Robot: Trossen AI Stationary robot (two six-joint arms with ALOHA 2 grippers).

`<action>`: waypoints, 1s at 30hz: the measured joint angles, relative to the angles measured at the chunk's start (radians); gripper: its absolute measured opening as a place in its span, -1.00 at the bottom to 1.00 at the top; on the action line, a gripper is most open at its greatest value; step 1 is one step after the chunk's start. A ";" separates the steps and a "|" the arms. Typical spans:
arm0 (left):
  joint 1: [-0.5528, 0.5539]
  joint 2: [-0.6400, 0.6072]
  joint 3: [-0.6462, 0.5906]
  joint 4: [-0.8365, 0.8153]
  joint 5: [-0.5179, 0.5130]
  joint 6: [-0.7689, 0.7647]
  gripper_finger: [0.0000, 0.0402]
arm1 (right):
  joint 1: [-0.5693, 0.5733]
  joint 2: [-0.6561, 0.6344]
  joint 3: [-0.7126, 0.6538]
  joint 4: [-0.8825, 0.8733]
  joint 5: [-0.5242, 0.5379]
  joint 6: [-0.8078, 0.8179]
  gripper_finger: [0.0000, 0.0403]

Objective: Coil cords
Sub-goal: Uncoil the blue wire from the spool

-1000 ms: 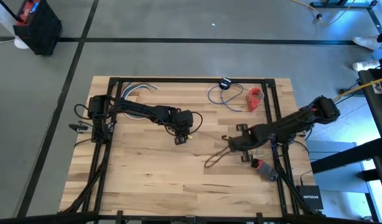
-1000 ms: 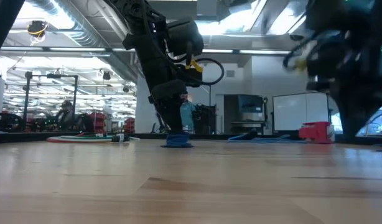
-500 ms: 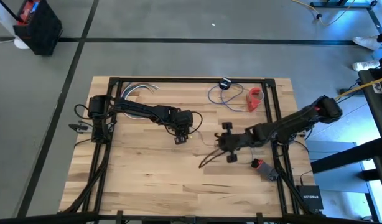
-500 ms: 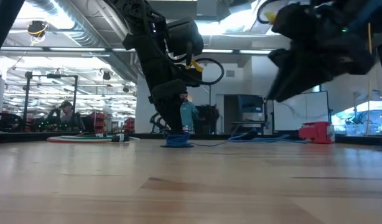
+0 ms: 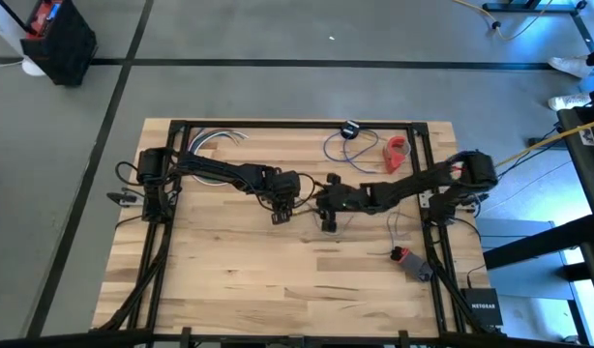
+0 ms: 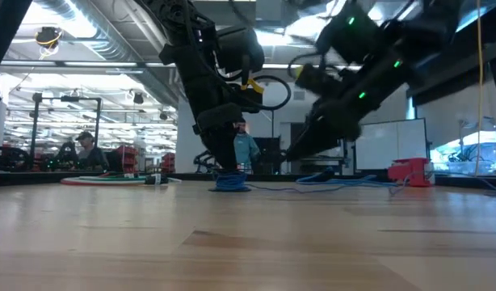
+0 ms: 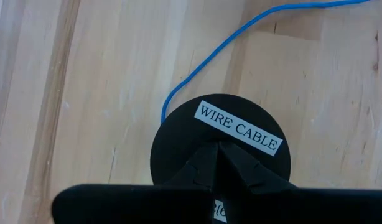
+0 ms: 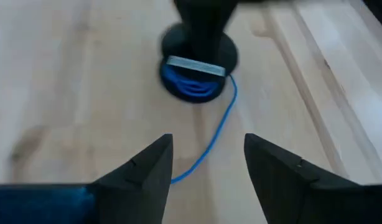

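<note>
A black spool (image 7: 178, 143) labelled WIRE CABLE stands flat on the wooden table near its middle, with blue cord wound under its top disc (image 8: 190, 84). My left gripper (image 5: 279, 215) is shut on top of it. The thin blue cord (image 7: 203, 62) leaves the spool and lies slack on the table toward the right (image 6: 337, 187). My right gripper (image 5: 324, 203) hovers open just right of the spool. The cord (image 8: 225, 115) runs on the table between its fingers, and I see no touch. My left gripper presses its shut fingers (image 7: 203, 163) down on the middle of the spool's top disc (image 7: 237, 127), coming from above and pointing down. The spool stays flat on the table under them.
At the far edge lie a loose blue cord with a black block (image 5: 345, 145), a red item (image 5: 398, 153) and pale cables (image 5: 215, 138). A red-and-black object (image 5: 405, 259) lies near the right rail. Black frame rails (image 5: 419, 164) border the table. A person (image 6: 85, 145) shows in the room behind.
My right gripper has travelled toward the table's left and far side, up to the spool, and has opened and let go of the cord. The looped stretch it held now lies slack on the table. My left gripper has kept still on the spool.
</note>
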 joint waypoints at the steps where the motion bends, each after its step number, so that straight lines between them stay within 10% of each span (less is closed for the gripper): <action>1: 0.000 0.000 0.000 -0.001 0.000 0.000 -0.98 | -0.012 0.026 0.000 0.032 0.000 0.013 -0.01; 19: 0.000 0.000 0.000 0.003 0.000 -0.006 -0.98 | -0.090 0.175 0.008 0.108 -0.099 0.137 -0.27; 30: 0.000 0.000 0.000 0.002 0.000 -0.018 -0.98 | -0.076 0.207 0.019 0.018 -0.055 0.081 -0.95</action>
